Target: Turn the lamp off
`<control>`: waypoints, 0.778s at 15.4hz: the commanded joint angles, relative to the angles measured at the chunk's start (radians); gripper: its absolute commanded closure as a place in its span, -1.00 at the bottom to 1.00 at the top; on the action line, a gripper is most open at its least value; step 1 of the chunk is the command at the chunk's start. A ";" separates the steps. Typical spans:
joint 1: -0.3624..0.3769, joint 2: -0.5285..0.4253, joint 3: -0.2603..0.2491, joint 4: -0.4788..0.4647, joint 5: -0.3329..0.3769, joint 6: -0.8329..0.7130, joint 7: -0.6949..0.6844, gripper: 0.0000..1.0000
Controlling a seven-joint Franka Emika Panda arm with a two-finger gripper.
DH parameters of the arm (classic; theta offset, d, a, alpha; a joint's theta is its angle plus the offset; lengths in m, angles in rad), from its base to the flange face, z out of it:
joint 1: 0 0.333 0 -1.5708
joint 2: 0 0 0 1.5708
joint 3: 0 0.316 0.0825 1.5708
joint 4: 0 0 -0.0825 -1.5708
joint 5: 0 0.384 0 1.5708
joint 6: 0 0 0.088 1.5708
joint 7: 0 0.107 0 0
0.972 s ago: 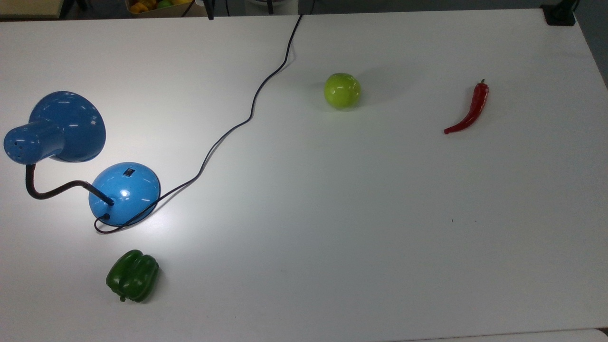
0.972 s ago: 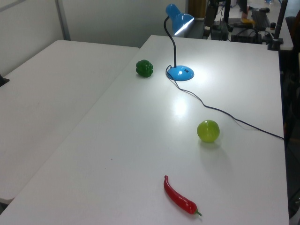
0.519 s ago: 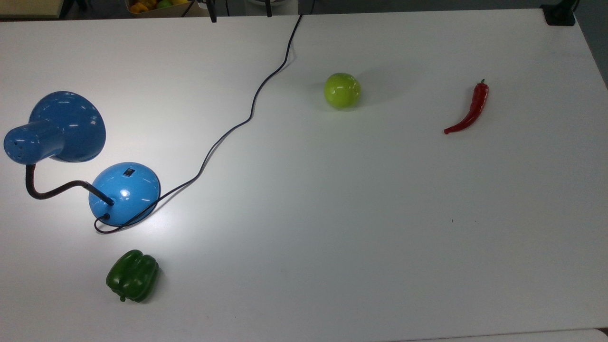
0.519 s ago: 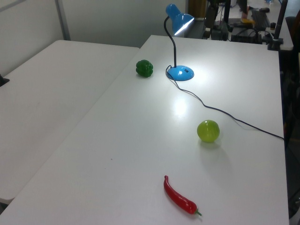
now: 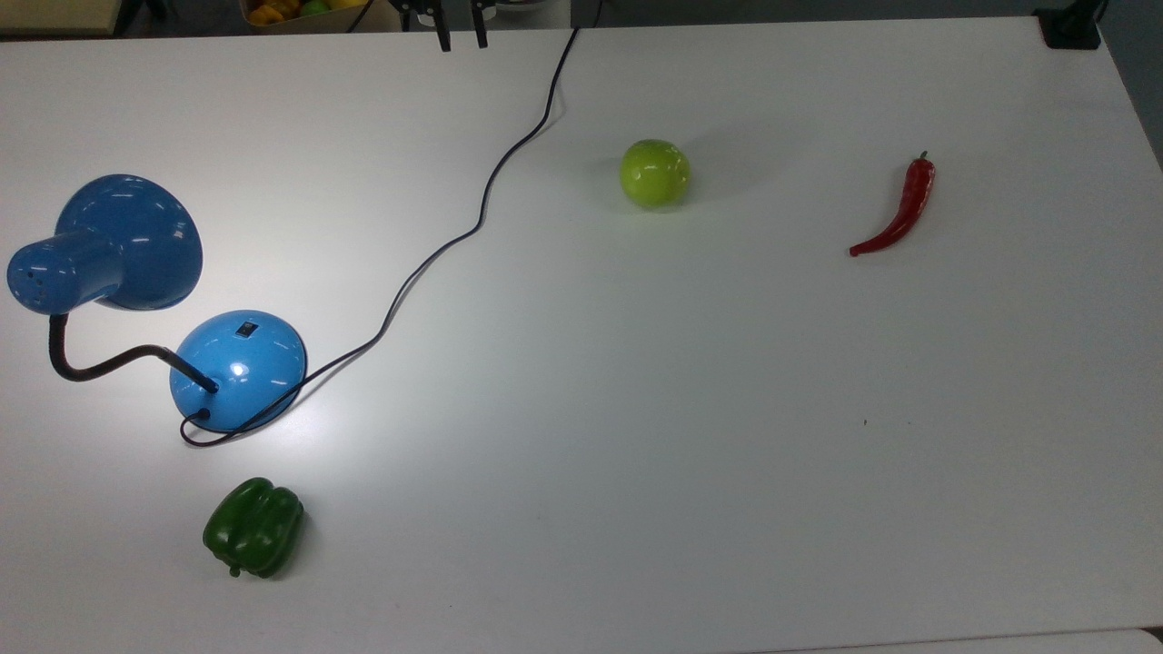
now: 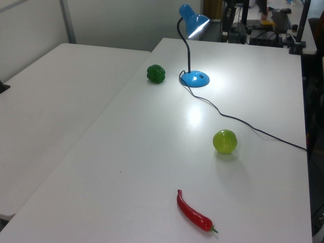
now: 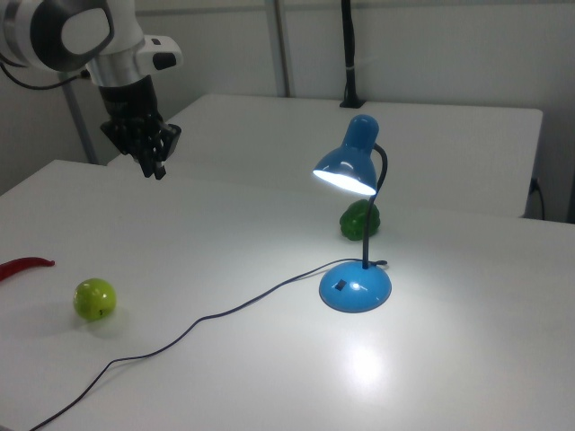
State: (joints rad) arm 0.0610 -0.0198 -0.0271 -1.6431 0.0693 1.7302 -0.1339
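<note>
In the top view, from its left: the lamp [image 5: 238, 368] stands near the table's [image 5: 636, 409] left edge, dome base under a black gooseneck, the cone shade just beyond it — and lit (the right view shows the glow pooled on the tabletop). A green bell pepper [image 5: 253, 528] lies near the base. The black cord [image 5: 472, 227] snakes away to the far edge, where the gripper [image 5: 460, 36] hangs, its two fingers a little apart and holding nothing, well apart from the lamp. Further right lie a green apple [image 5: 654, 173] and a red chili [image 5: 898, 212].
</note>
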 commanded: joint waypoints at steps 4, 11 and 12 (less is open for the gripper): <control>0.000 -0.011 -0.008 -0.050 0.000 0.012 -0.013 1.00; -0.001 -0.006 -0.092 -0.127 -0.046 0.025 -0.018 1.00; -0.001 -0.002 -0.096 -0.145 -0.080 0.028 -0.016 1.00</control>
State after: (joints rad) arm 0.0534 -0.0174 -0.1045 -1.7206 0.0557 1.7302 -0.1352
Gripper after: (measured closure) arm 0.991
